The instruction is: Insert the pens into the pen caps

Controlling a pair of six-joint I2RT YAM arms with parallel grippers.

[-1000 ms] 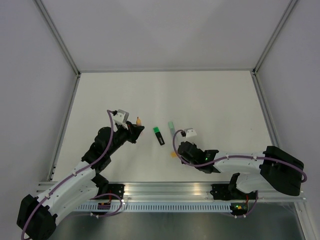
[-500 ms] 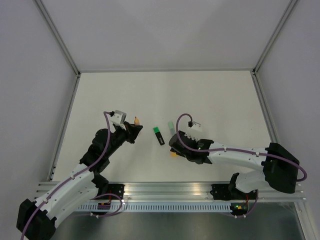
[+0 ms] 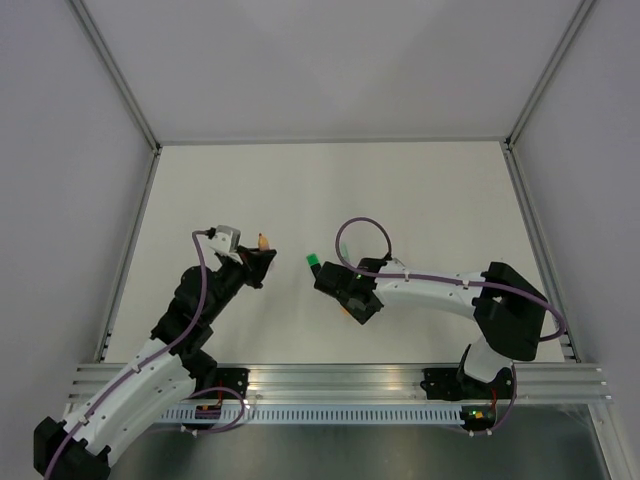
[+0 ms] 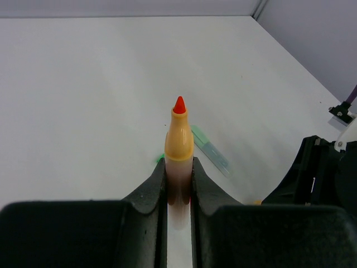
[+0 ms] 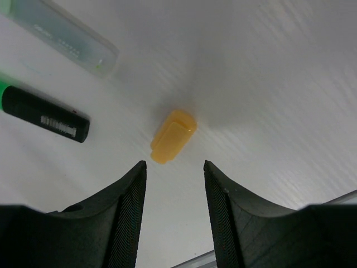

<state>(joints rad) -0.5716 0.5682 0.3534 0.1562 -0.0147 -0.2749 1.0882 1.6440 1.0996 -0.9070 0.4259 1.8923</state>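
The white tabletop (image 3: 400, 190) has grey walls (image 3: 320, 60) on three sides, and all the things sit near its middle, well away from the edges, with wide room behind them. The left tool (image 4: 178, 167) squeezes the pale orange pen (image 4: 178, 142), red tip pointing out in front. The right tool (image 5: 173, 170) is part open and holds nothing. The orange cap (image 5: 173, 135) lies flat beyond its fingertips, and the black pen (image 5: 47, 116) and pale green pen (image 5: 67, 36) lie close by: three pens, one loose cap.

White table (image 3: 400, 190) inside pale grey walls (image 3: 330, 60), aluminium frame rails (image 3: 120, 80)
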